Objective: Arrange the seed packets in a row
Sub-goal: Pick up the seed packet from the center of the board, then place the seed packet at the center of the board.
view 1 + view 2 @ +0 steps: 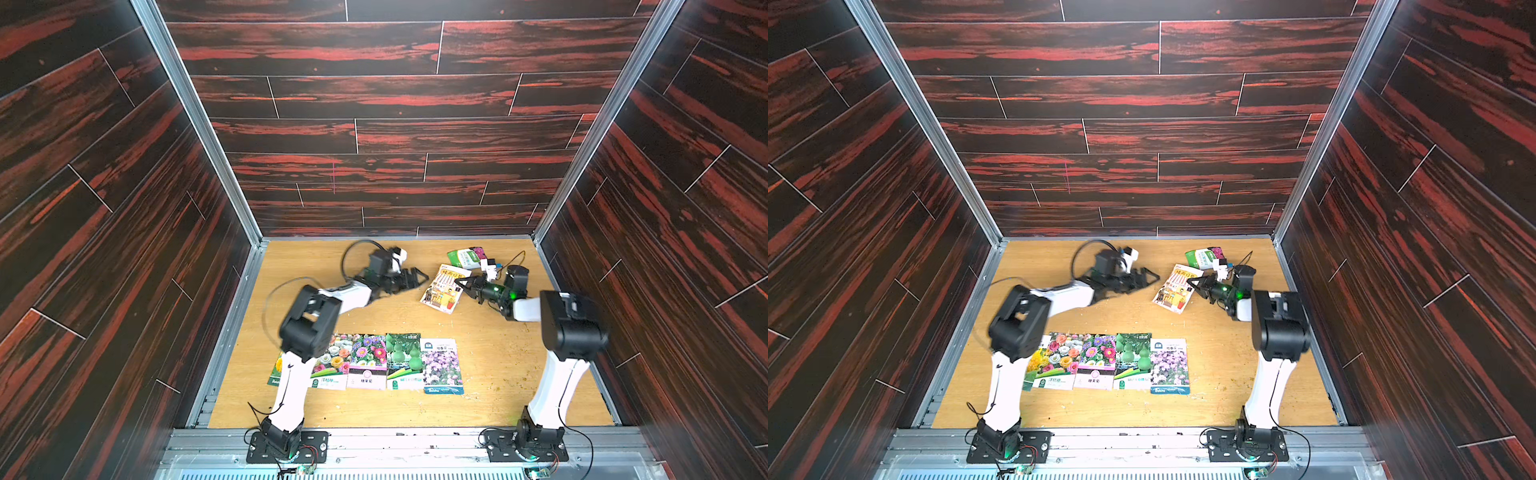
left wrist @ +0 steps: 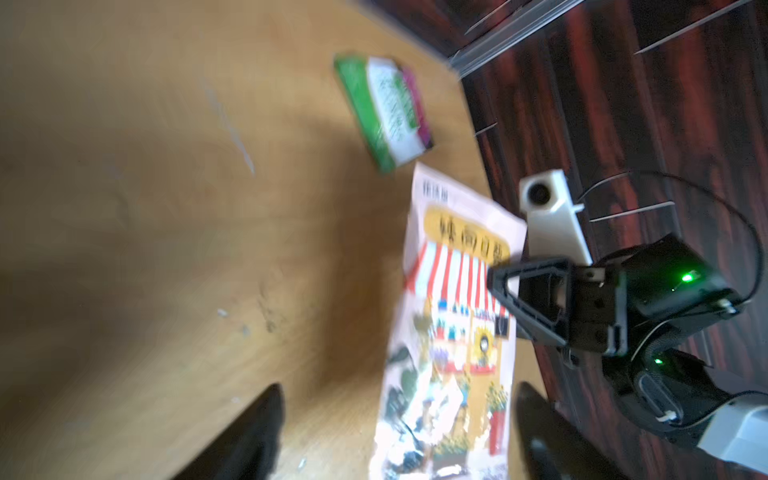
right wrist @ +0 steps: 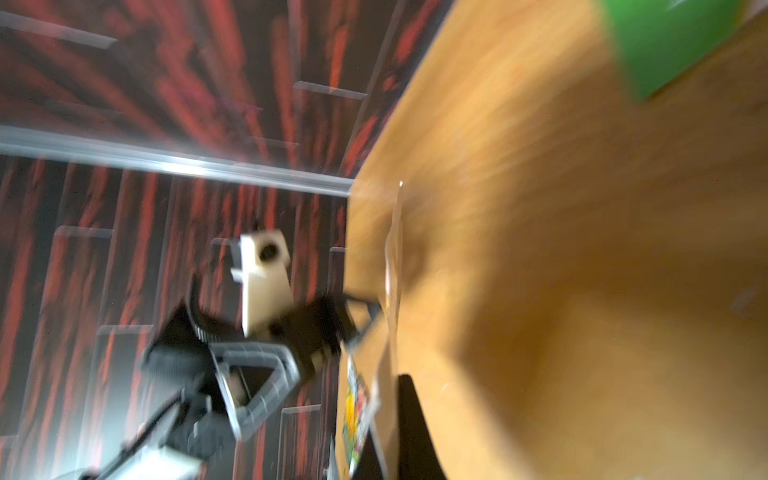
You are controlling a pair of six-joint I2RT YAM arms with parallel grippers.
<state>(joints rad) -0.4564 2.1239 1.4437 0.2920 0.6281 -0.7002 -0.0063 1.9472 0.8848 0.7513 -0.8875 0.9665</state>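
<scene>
Nearest you, five seed packets (image 1: 368, 360) lie side by side, touching, along the front edge of the table (image 1: 498, 357). The one at the left end is half hidden behind the left arm. Two more sit out of the row near the back right corner: the orange illustrated packet (image 1: 440, 293) and, just behind it, the green-and-magenta packet (image 1: 464, 257).

Your right gripper (image 1: 460, 283) is closed on the orange illustrated packet, at the edge facing the table's right side. The right wrist view shows the sheet edge-on, rising from the jaws, so that side looks lifted off the wood. Your left gripper (image 1: 417, 277) stands wide open and holds nothing, just beside the same packet's opposite edge and apart from it.

Treat these as light, thin, glossy and floppy. I judge they will sag and slip, so pinch well in from an edge rather than at a corner.
</scene>
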